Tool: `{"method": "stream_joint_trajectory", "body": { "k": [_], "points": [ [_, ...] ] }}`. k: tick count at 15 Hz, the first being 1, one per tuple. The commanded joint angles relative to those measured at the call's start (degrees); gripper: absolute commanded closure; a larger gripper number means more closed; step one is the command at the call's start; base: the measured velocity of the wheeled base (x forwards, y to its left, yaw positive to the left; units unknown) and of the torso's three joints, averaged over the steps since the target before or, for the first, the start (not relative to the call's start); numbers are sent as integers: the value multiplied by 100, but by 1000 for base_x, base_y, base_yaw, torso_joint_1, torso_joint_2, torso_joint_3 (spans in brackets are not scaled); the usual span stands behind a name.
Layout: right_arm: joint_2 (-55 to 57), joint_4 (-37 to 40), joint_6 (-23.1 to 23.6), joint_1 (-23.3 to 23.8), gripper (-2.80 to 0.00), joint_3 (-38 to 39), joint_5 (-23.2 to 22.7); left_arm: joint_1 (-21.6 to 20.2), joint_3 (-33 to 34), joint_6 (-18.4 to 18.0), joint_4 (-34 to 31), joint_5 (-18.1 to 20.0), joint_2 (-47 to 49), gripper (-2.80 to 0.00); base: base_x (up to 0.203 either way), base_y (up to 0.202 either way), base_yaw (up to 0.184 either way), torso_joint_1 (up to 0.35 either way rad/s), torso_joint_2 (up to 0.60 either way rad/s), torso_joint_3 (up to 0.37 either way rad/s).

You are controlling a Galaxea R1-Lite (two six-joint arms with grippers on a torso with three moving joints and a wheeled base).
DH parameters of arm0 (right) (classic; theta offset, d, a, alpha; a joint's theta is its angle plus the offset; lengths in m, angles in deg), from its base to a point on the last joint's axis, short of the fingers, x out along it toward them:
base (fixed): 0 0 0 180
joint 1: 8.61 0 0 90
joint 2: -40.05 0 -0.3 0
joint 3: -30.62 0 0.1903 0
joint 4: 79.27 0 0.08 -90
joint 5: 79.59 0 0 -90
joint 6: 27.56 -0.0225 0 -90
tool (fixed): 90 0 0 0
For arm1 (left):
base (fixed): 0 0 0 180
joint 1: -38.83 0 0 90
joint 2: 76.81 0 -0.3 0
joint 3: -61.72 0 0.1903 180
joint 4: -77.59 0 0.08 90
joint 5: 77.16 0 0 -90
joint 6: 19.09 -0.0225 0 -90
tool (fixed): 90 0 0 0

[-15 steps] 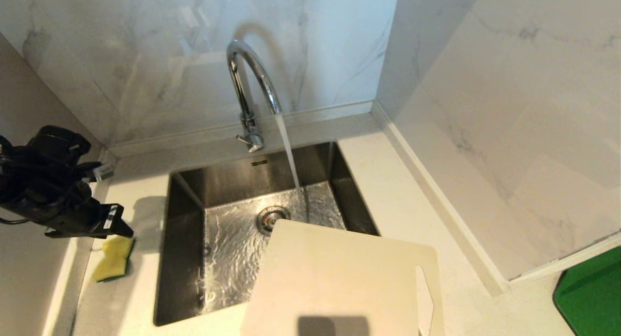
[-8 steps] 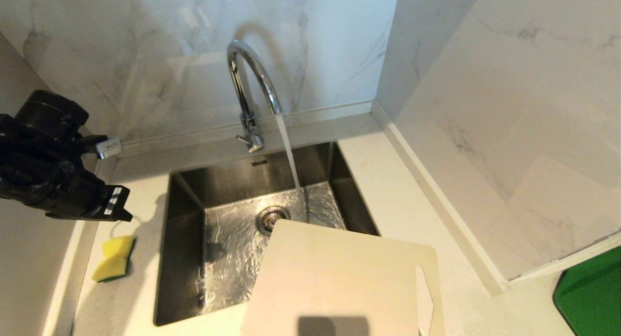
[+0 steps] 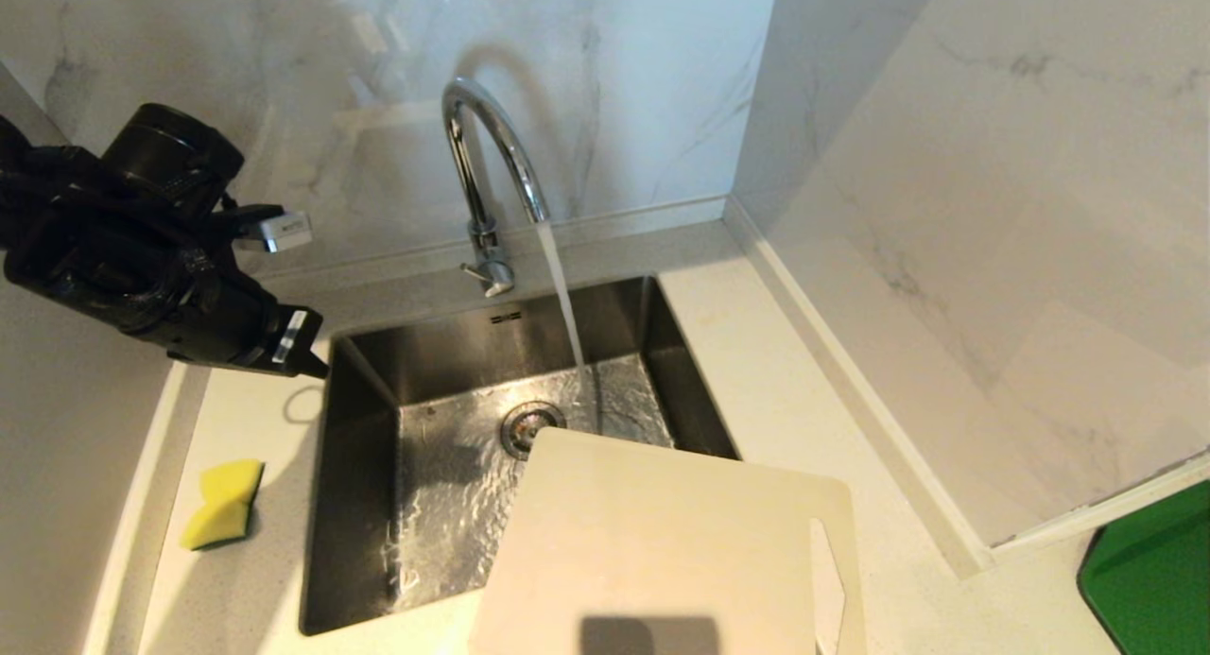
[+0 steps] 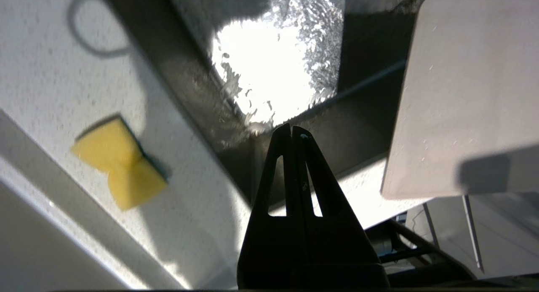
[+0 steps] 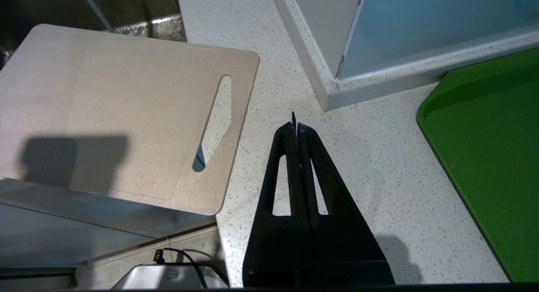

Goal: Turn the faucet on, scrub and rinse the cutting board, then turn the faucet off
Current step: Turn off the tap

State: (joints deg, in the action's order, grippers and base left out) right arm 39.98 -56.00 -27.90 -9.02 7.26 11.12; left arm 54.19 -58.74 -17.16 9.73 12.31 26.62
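Seemingly the scrubbing is over and shutting off the water is next: the sponge point(image 3: 223, 504), a soft yellow block pinched at its middle, lies alone on the speckled counter point(image 3: 756, 353) at lower left, while the left gripper point(image 3: 307, 362), jaws together and empty, hangs at the sink's point(image 3: 359, 504) upper-left corner, left of the faucet point(image 3: 492, 178). That chrome gooseneck pours a stream into the steel basin, so the next move calls for reaching right to its small knobbed lever. At bottom centre the board point(image 3: 662, 542), flat, cream and round-cornered, overhangs the sink's near edge; the right gripper point(image 5: 297, 127), jaws together, idles above the counter right of it.
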Motion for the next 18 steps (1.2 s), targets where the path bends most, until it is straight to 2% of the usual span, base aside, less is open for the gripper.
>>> {"method": "stream_joint_trajectory", "body": {
  "k": [1,6,13,18],
  "points": [
    [-1,1,-1,-5,0,9,0,138,-699,8,-192,-9,595,0,0,0,0,0,0,0],
    [-1,1,-1,-2,0,9,0,415,-1612,25,-233,-22,1461,0,0,0,0,0,0,0],
    [-1,-8,-1,-2,0,9,0,515,-1637,17,1128,-43,1915,0,0,0,0,0,0,0],
    [-1,1,-1,-2,0,9,0,504,-1646,31,1854,-148,2061,0,0,0,0,0,0,0]
  ]
}}
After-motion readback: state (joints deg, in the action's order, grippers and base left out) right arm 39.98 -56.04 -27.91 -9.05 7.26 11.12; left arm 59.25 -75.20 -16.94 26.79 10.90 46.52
